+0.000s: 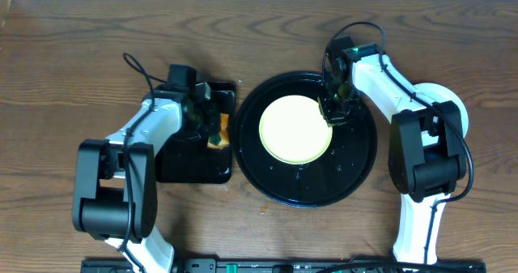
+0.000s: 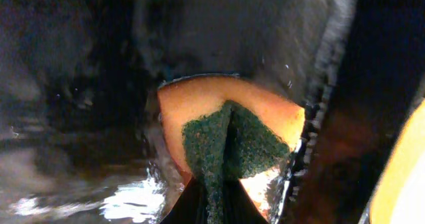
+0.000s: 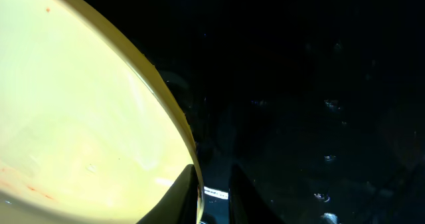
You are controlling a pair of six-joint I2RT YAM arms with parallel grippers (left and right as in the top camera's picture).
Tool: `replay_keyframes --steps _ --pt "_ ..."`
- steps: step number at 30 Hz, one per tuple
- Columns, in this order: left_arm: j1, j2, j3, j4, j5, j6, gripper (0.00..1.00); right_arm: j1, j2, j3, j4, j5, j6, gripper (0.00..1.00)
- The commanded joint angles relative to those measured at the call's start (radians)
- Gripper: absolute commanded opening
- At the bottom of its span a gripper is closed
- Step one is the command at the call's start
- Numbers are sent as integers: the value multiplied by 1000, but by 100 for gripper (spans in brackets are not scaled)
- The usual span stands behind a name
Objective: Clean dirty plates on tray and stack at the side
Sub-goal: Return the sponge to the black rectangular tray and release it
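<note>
Brown wood-grain table point(image 1: 65, 78), seen from overhead, bearing two trays side by side.

Item 1: tray point(image 1: 356, 155), round, glossy black, low rim, at table centre. Water droplets dot its bare surface in the right wrist view.

Item 2: plate point(image 1: 296, 129), pale yellow, round, lying flat inside the tray, offset toward the tray's 10 o'clock. Faint reddish specks show on its face in the right wrist view.

Item 3: right gripper point(image 1: 333, 109), at the plate's 2 o'clock rim. Its fingers point(image 3: 184, 196) stand close together with the plate's edge between them, one over the plate's face and one over the black tray. Whether they press the rim or merely straddle it cannot be told.

Item 4: rectangular tray point(image 1: 182, 164), black, wet and glossy, just beside the round tray at its 9 o'clock.

Item 5: sponge point(image 2: 229, 134), orange-yellow body with a dark green scouring face, at the rectangular tray's 4 o'clock.

Item 6: left gripper point(image 1: 212, 125), over the rectangular tray, clenched on the sponge; the green face is creased where the fingers pinch it.
</note>
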Motion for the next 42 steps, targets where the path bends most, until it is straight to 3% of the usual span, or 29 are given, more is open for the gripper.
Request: replay_keyframes --steps 1,4,7,10,12,15,19,21,31,34,35,37,40,42 --pt "-15 31 -16 -13 -90 15 8 10 15 -8 -3 21 2 14" --pt "1 24 -10 -61 -272 -9 8 10 15 -8 -6 21 2 15" --pt "19 15 8 -133 -441 -150 8 11 15 -8 -6 21 2 15" --pt "23 2 21 -152 -385 -272 8 10 15 -8 -6 21 2 14" --pt "12 0 21 -105 -235 -192 7 10 15 -8 -6 21 2 14" --pt "-27 0 20 -39 57 114 7 10 15 -8 -9 21 2 14" --pt "-64 0 20 -31 -8 148 8 11 15 -8 -11 21 2 14" --pt "-74 0 21 -20 -37 148 14 11 15 -8 -11 21 2 14" --pt "-76 -43 40 -61 -232 98 17 11 15 -8 -19 21 2 14" --pt "-76 -91 53 -95 -280 98 27 10 15 -8 -19 21 2 13" --pt "-76 -106 54 -99 -285 98 37 10 15 -8 -19 21 2 13" --pt "-76 -133 54 -106 -293 98 41 10 15 -8 -20 21 2 13" --pt "-76 -159 54 -124 -298 98 64 10 15 -8 -20 21 2 13" --pt "-76 -160 54 -134 -298 98 65 10 15 -8 -19 21 2 14"
